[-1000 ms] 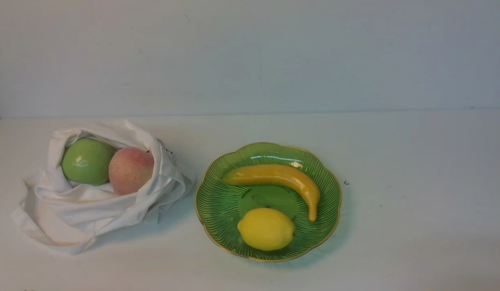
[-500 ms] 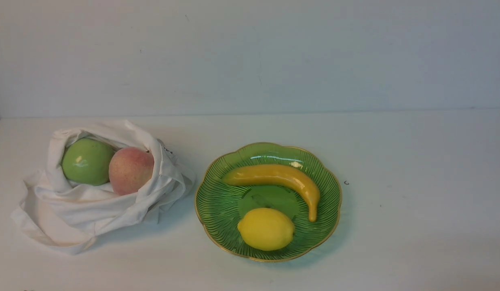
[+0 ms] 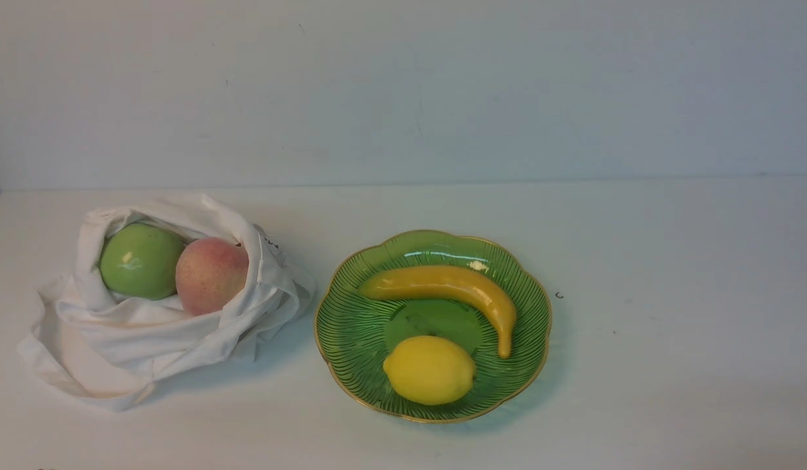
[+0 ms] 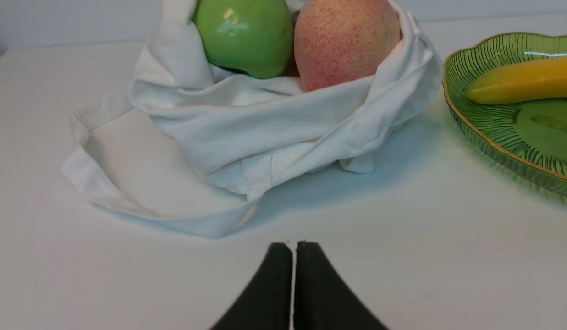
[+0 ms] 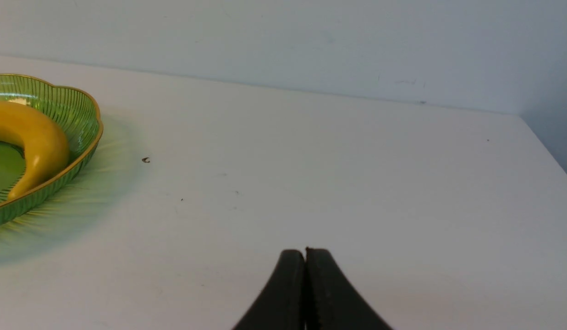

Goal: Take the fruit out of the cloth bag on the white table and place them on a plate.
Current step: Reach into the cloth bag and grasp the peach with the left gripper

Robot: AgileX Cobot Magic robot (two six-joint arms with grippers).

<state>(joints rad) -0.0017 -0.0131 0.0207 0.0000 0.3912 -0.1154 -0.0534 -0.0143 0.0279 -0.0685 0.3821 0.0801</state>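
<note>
The white cloth bag (image 3: 149,339) lies at the left of the white table (image 3: 670,326) and holds a green apple (image 3: 141,261) and a pink-and-yellow peach (image 3: 211,274). The green glass plate (image 3: 351,326) with a gold rim sits mid-table and holds a yellow banana (image 3: 455,287) and a lemon (image 3: 429,369). No gripper shows in the front view. My left gripper (image 4: 293,245) is shut and empty, low over the table short of the bag (image 4: 265,123), the apple (image 4: 244,32) and the peach (image 4: 345,41). My right gripper (image 5: 305,251) is shut and empty, to the right of the plate (image 5: 77,110).
A pale wall (image 3: 403,91) runs along the table's far edge. A tiny dark speck (image 3: 559,295) lies right of the plate. The table's right edge (image 5: 547,151) shows in the right wrist view.
</note>
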